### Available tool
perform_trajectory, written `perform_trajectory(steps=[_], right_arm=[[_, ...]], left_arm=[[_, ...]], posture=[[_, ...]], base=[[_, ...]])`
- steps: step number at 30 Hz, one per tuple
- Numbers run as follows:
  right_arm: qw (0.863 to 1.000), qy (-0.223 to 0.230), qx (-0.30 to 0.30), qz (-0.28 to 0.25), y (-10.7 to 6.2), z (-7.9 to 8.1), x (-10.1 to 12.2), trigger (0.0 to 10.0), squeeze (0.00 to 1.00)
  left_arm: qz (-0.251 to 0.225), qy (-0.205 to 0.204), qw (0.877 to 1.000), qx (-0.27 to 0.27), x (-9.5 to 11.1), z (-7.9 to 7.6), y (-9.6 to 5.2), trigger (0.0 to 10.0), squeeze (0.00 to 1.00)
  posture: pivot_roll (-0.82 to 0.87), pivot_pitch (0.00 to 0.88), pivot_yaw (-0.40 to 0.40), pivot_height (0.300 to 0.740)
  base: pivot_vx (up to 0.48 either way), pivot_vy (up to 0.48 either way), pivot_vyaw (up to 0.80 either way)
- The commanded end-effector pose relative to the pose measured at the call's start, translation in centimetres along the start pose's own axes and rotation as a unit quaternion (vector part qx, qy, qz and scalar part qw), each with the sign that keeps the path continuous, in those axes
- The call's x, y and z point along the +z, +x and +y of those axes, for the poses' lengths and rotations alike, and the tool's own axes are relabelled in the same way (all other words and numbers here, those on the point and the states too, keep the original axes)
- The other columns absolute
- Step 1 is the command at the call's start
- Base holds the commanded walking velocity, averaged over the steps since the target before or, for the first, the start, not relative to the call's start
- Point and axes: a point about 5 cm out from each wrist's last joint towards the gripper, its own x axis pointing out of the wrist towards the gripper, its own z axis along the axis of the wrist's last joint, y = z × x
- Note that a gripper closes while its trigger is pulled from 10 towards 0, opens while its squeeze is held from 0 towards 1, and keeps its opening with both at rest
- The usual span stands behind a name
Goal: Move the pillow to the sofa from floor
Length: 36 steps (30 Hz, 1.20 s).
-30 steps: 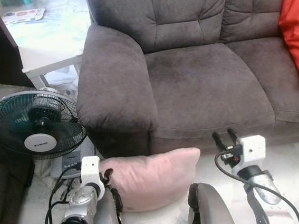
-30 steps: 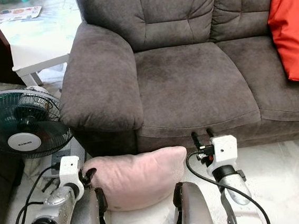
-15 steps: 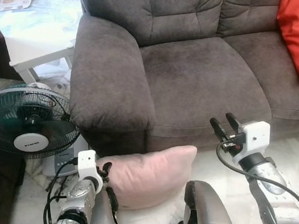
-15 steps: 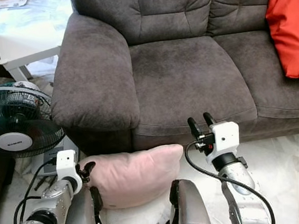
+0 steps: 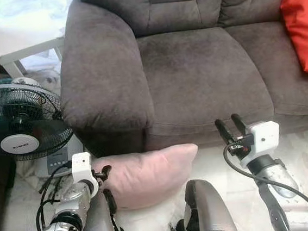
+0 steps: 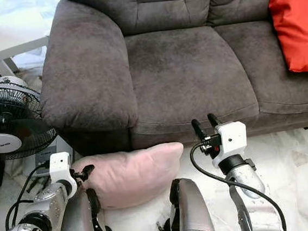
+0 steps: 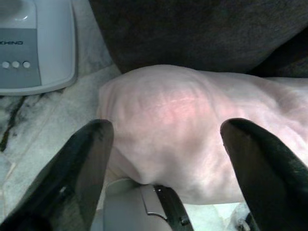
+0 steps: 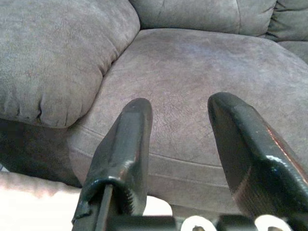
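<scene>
A pale pink pillow (image 5: 148, 170) lies on the white floor against the foot of the grey sofa (image 5: 199, 73), below its left armrest. My left gripper (image 5: 104, 172) is low at the pillow's left end, open, with its fingers (image 7: 86, 159) spread over the pillow (image 7: 192, 130). My right gripper (image 5: 229, 127) is raised to the right of the pillow, in front of the seat edge, open and empty; the right wrist view looks over the seat cushion (image 8: 202, 86) between the fingers (image 8: 125, 149).
A standing fan (image 5: 19, 131) with a grey base (image 7: 33, 43) is on the floor left of the sofa, cables (image 5: 47, 197) trailing beside my left arm. A red cushion (image 5: 303, 19) sits on the sofa's right. A white low table (image 5: 22, 49) stands behind the fan.
The camera has moved closer and tilted down over the sofa. My right gripper has risen slightly toward the seat edge. The left gripper stays at the pillow's left end.
</scene>
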Motion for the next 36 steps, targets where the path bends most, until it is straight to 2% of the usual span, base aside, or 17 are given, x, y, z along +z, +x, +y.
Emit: perform_trajectory(steps=[1,6,7,8,14,20,25,30,36], right_arm=[[1.000,-0.002,0.003,0.001,-0.4,0.0,0.3,10.0,0.00],[1.000,-0.004,0.007,-0.001,-0.6,-0.1,0.8,10.0,0.00],[1.000,-0.006,0.010,-0.004,-0.7,-0.2,1.2,10.0,0.00],[1.000,-0.007,0.011,-0.007,-0.7,-0.3,1.5,10.0,0.00],[0.999,0.005,0.020,-0.044,-0.7,-0.6,4.0,10.0,0.00],[0.998,0.013,0.034,-0.052,-0.3,-0.3,5.1,10.0,0.00],[0.998,0.016,0.039,-0.050,-0.6,-0.2,5.5,10.0,0.00],[0.998,0.016,0.041,-0.041,-1.2,-0.3,5.7,10.0,0.00],[0.998,0.011,0.042,-0.040,-1.4,-0.5,6.3,10.0,0.00]], left_arm=[[0.018,0.001,1.000,0.007,-0.8,0.1,-0.1,10.0,1.00],[0.007,-0.001,1.000,0.012,-0.3,0.0,0.0,10.0,1.00],[0.002,0.000,1.000,0.020,0.0,0.1,0.0,10.0,0.09],[0.000,0.001,1.000,0.024,0.0,0.2,0.0,10.0,0.00],[-0.012,-0.011,0.998,0.061,0.4,1.2,-0.1,10.0,0.00],[-0.019,-0.008,0.997,0.069,0.4,1.5,-0.2,10.0,0.00],[-0.028,-0.008,0.998,0.064,0.6,1.6,-0.3,10.0,0.00],[-0.044,-0.008,0.996,0.078,1.6,2.4,-0.3,10.0,0.00],[-0.076,-0.031,0.993,0.080,2.9,3.2,-0.4,10.0,0.00]], posture=[[0.03,0.205,-0.121,0.532],[0.02,0.221,-0.136,0.532],[0.01,0.225,-0.142,0.532],[0.01,0.234,-0.153,0.532],[0.00,0.265,-0.193,0.532],[0.00,0.297,-0.219,0.532],[-0.02,0.310,-0.227,0.532],[-0.04,0.323,-0.235,0.532],[-0.06,0.319,-0.244,0.532]], base=[[0.000,0.000,0.00],[0.000,0.000,0.00],[0.000,0.000,0.00],[0.000,0.000,0.00],[0.000,0.000,0.00],[0.000,0.000,0.00],[0.000,0.000,0.00],[0.000,0.000,0.00],[0.000,0.000,0.00]])
